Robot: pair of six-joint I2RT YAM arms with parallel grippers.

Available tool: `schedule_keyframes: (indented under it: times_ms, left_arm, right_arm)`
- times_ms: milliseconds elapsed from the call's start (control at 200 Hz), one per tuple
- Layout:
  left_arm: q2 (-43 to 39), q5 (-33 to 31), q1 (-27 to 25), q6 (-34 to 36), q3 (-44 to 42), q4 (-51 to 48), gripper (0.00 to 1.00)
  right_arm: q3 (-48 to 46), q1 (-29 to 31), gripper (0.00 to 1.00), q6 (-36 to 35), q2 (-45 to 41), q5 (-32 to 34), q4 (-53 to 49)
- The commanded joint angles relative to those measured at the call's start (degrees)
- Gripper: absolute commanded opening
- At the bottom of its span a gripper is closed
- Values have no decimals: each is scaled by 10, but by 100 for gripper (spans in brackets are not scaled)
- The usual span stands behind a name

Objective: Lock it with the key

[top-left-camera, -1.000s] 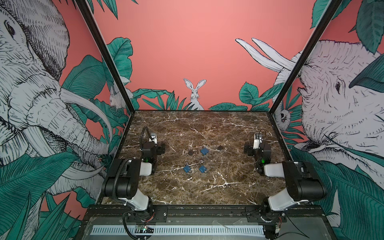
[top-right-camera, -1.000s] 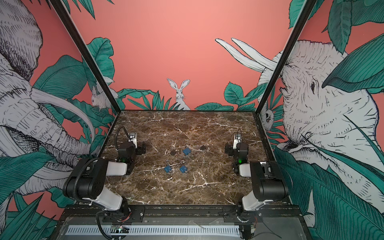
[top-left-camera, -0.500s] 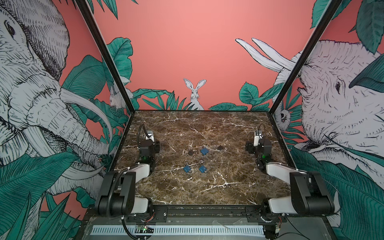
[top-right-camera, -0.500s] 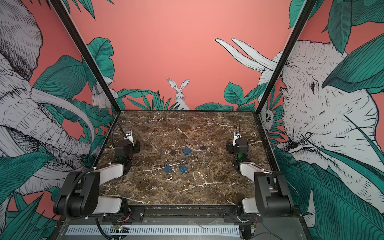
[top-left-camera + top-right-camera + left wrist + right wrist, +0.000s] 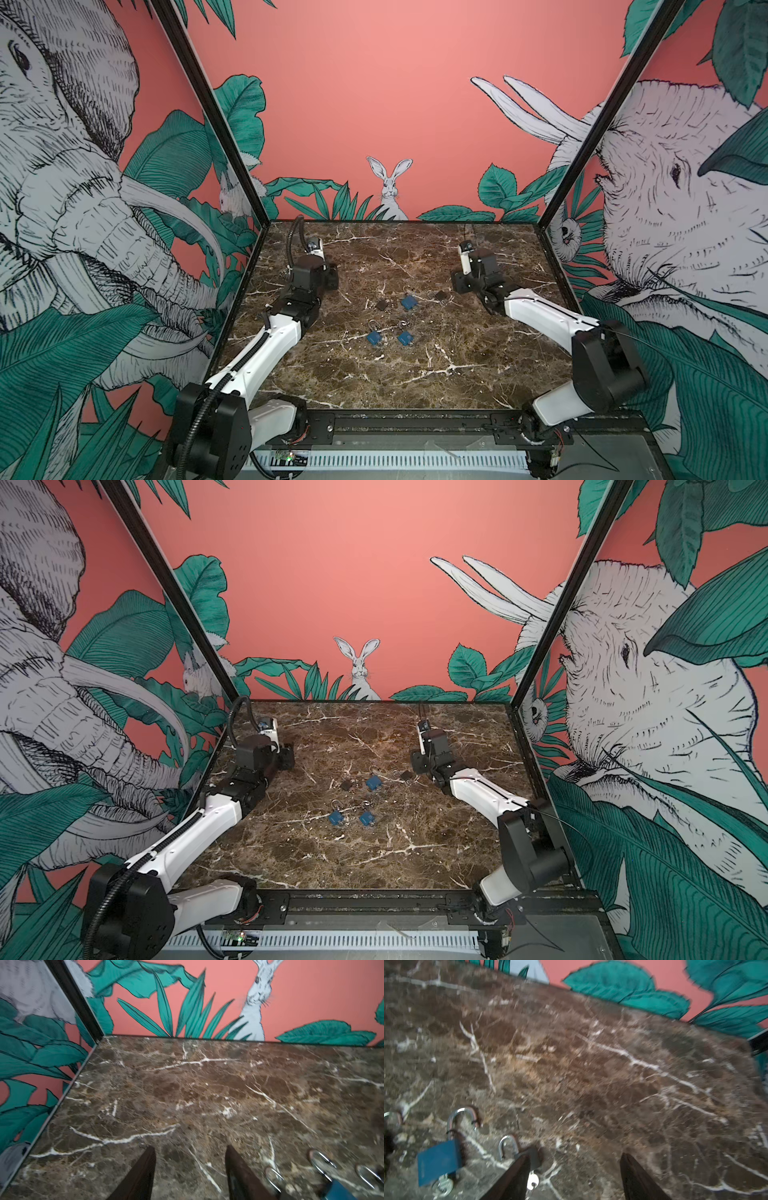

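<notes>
Nothing is locked yet: small blue square padlocks (image 5: 409, 302) lie open-shackled mid brown marble counter (image 5: 415, 374), one holding a silver key (image 5: 443, 1185). The left hand (image 5: 191, 1178) and right hand (image 5: 575, 1180) hover, fingers apart, empty.

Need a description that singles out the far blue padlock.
On the marble table, five padlocks lie mid-table. Three form the far row, toward the painted rabbit. The blue padlock you want is that row's middle one: the only blue there, flanked by two dark padlocks.
</notes>
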Motion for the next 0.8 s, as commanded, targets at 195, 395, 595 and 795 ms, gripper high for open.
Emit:
schedule_keyframes:
  times_ms: [195,395,595,795]
  left_arm:
    - [14,44,-18,-65,13,-58,47]
    - [29,59,-19,-64,25,-60,45]
    - [33,62,-20,-67,24,-54,45]
    - [35,67,-20,-65,22,-51,44]
  right_arm:
    - [65,15,52,9,98,-68,-82]
    - [86,17,49,5,132,-76,-94]
    - [104,28,48,-2,160,-80,-111]
    - [107,32,47,-4,172,-77,-114]
